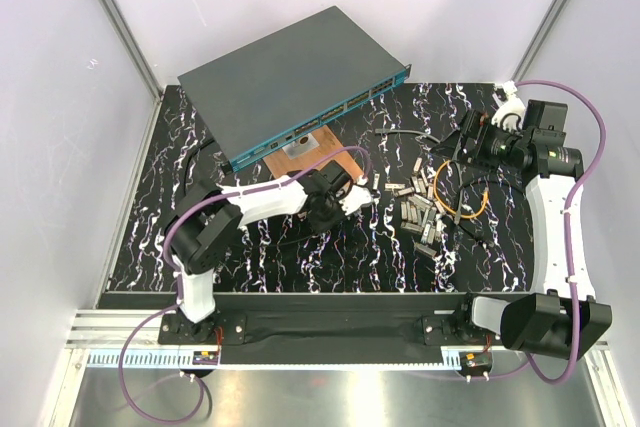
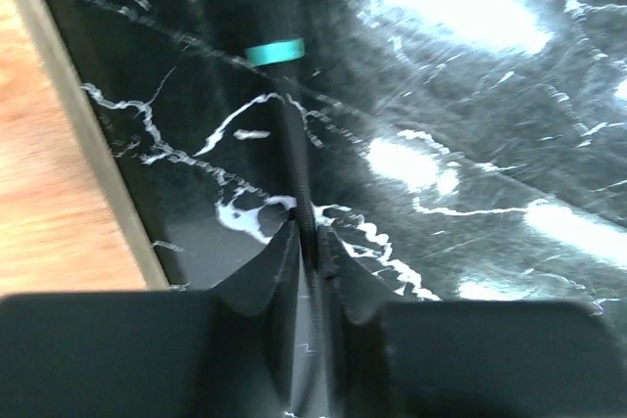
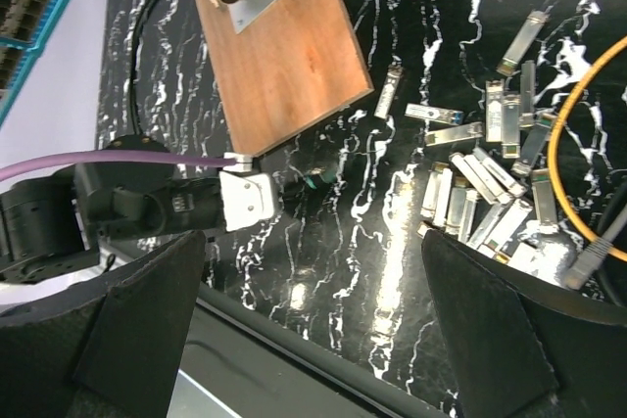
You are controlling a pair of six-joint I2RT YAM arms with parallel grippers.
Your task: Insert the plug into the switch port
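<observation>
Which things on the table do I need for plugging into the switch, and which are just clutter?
For the job:
- switch
- plug with teal bands
- its black cable, pinched in the left fingers

Lying about:
- wooden board
- pile of metal modules
- orange cable loop

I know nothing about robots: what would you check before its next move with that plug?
1. Left end effector pinching the cable: ok.
2. Plug in view ahead of it: ok.
3. Right end effector open, away from the plug: ok.
4. Switch ports facing the arms: ok.
5. A port free for it: cannot tell.
6. Wooden board clear of the route: cannot tell.
</observation>
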